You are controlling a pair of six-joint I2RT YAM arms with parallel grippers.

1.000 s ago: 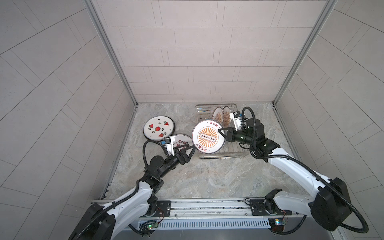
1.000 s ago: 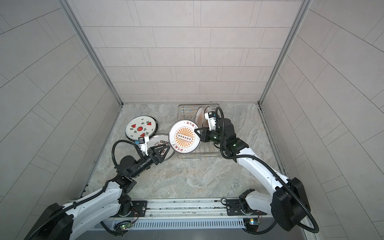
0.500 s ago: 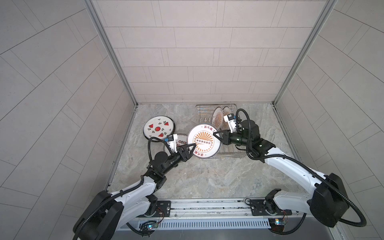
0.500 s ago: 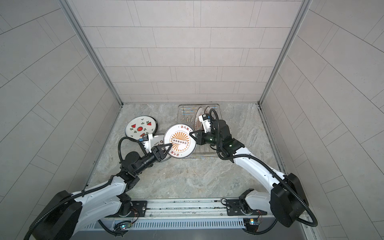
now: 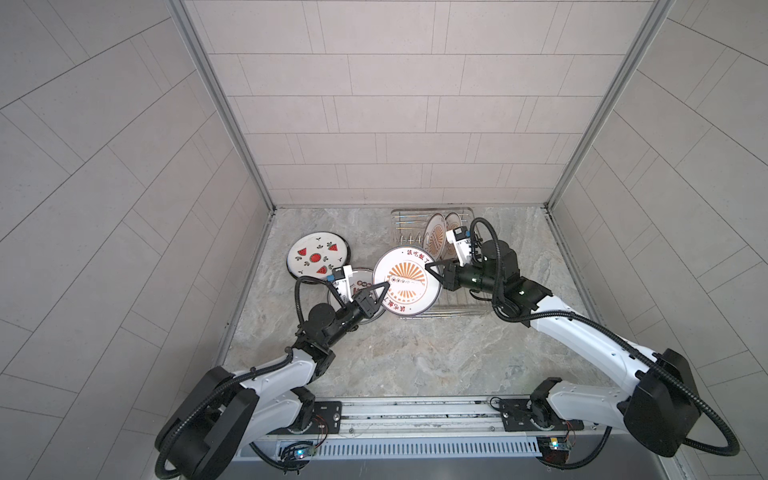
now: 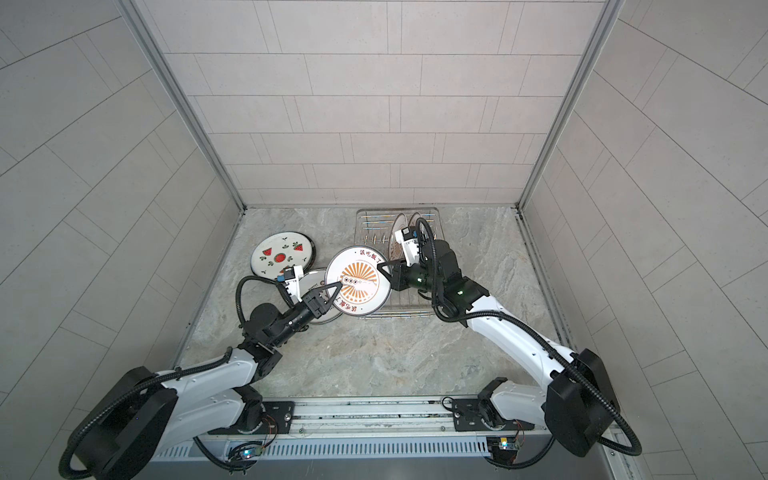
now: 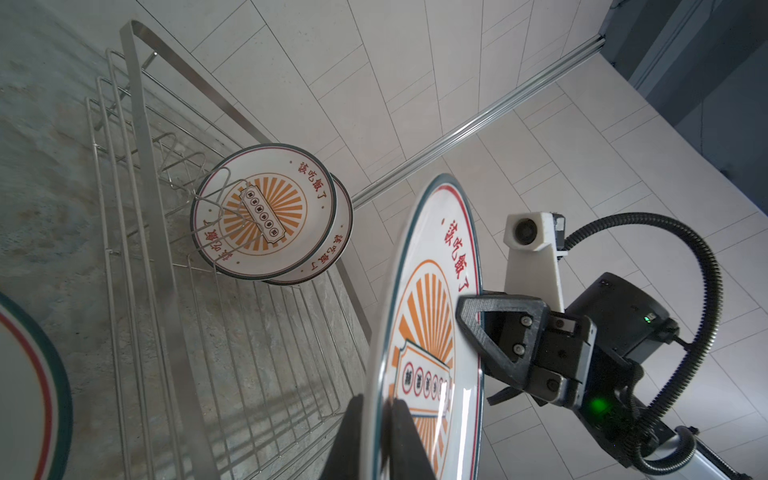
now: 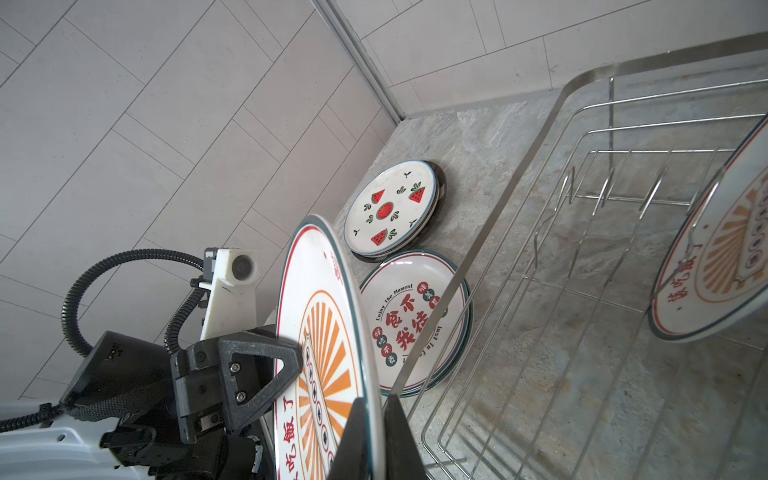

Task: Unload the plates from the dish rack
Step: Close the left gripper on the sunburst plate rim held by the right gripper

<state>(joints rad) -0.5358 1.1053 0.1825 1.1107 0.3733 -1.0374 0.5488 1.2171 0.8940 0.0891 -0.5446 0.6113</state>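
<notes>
Left tool (image 5: 385,286), right tool (image 5: 430,266) clamp sunburst plate (image 5: 406,279).

Sunburst plate (image 8: 328,332) in right end effector (image 8: 375,409)

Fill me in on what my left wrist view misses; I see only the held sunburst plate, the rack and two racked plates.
Observer: Left of the dish rack, a watermelon plate lies flat atop a darker plate.
Operator: Name its neighbour.
Observer: A red-character plate, also stacked, lies between it and the rack.
Operator: Place the sunburst plate.
Observer: In both top views it hangs over the rack's left edge, pinched by the left gripper and right gripper.
</notes>
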